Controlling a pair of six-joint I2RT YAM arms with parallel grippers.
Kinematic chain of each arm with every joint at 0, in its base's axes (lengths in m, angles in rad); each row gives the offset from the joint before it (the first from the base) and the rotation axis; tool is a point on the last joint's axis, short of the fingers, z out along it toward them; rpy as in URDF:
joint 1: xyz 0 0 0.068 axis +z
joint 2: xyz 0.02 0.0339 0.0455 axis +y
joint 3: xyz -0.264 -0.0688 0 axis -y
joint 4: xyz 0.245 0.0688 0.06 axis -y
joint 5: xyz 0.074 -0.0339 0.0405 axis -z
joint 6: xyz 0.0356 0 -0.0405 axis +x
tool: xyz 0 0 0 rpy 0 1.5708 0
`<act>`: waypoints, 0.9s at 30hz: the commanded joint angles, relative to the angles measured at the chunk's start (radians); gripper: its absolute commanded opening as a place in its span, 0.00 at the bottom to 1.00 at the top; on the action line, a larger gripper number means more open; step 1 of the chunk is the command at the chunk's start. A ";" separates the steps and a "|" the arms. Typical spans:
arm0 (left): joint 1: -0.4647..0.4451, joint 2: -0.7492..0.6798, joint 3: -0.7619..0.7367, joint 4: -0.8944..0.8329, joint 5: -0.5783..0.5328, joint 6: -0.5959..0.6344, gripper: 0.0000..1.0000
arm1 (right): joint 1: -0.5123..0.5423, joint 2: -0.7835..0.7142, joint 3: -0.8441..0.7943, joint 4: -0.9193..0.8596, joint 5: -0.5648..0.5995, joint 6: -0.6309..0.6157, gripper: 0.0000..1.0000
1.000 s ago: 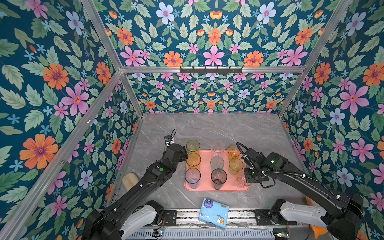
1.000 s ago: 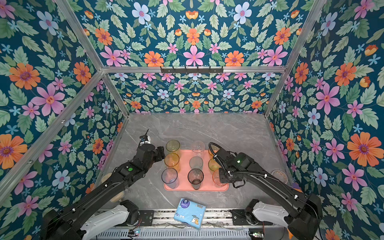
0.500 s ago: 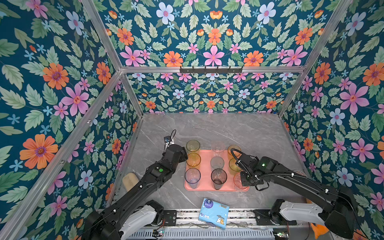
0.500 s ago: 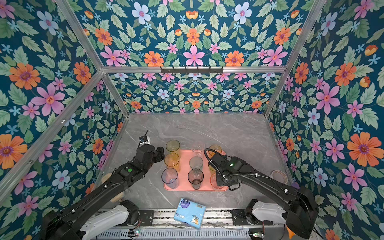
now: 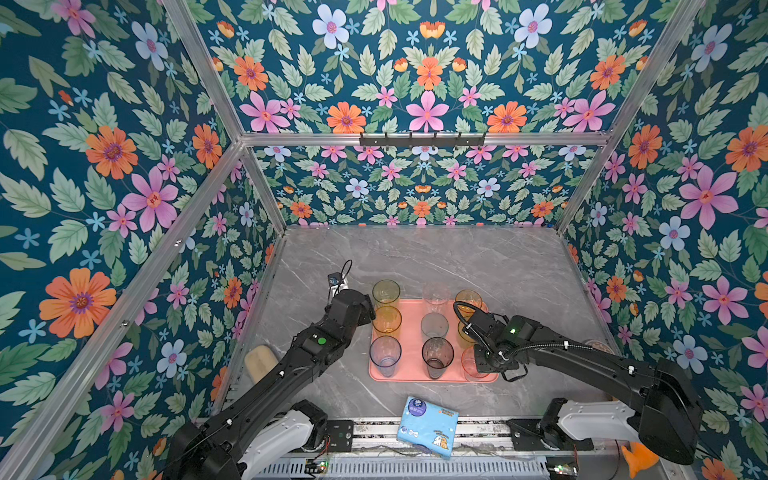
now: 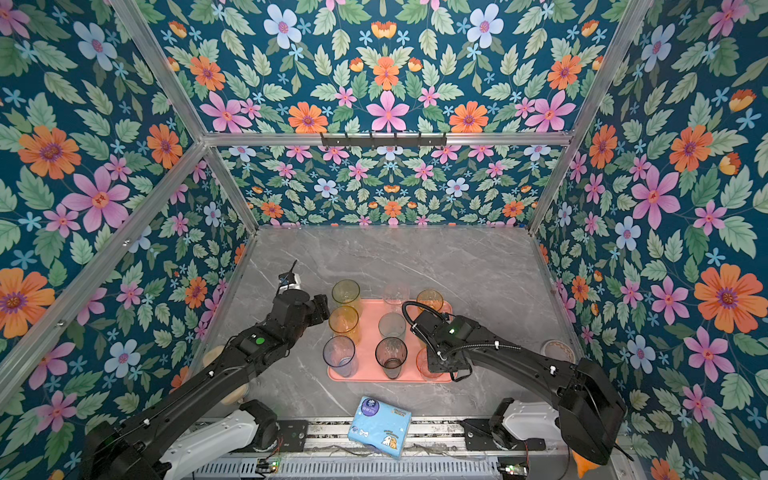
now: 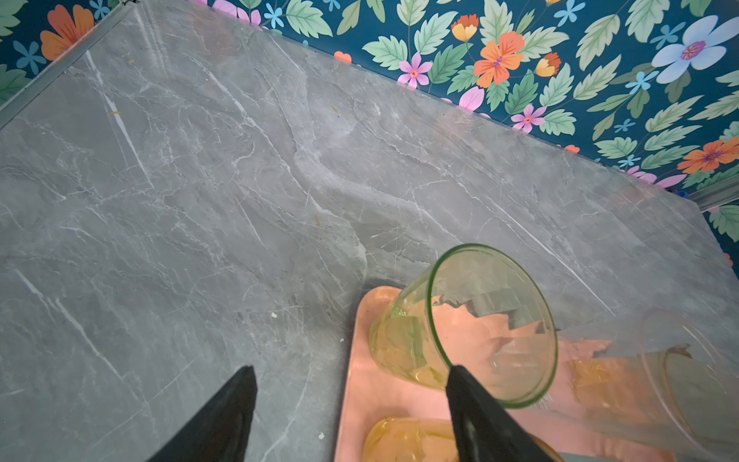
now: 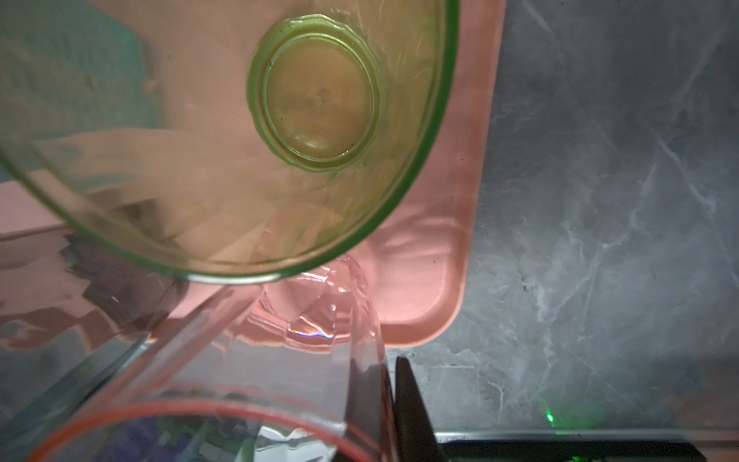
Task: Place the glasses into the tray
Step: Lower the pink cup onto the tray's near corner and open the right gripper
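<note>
The salmon-pink tray (image 5: 411,328) lies near the front of the table in both top views and holds several upright glasses in rows. Among them are a yellow-green one (image 5: 385,292), an amber one (image 5: 386,319), a blue-grey one (image 5: 385,351) and a smoky dark one (image 5: 437,353). My right gripper (image 8: 390,400) is shut on the wall of the pink glass (image 5: 471,366), one finger inside the rim and one outside. Its base sits at the tray's near right corner (image 8: 424,312). My left gripper (image 7: 352,370) stands open and empty by the tray's left edge, next to the yellow-green glass (image 7: 472,324).
A light-blue tissue packet (image 5: 428,426) lies at the table's front edge. A beige pad (image 5: 259,361) rests by the left wall and a small round dish (image 5: 596,345) by the right wall. Floral walls close in three sides.
My right arm has carried the pink glass leftward and nearer, down to the tray's near right corner. The left arm has stayed where it was.
</note>
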 commanded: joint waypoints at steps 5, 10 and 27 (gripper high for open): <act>0.001 -0.003 -0.001 -0.001 -0.005 -0.008 0.78 | 0.001 0.005 -0.010 0.002 0.032 0.025 0.00; 0.001 -0.001 0.000 -0.001 -0.003 -0.006 0.78 | 0.002 0.015 -0.009 -0.002 0.032 0.023 0.00; 0.001 0.012 0.014 -0.001 0.006 -0.006 0.78 | 0.002 0.028 0.007 -0.042 0.026 0.039 0.09</act>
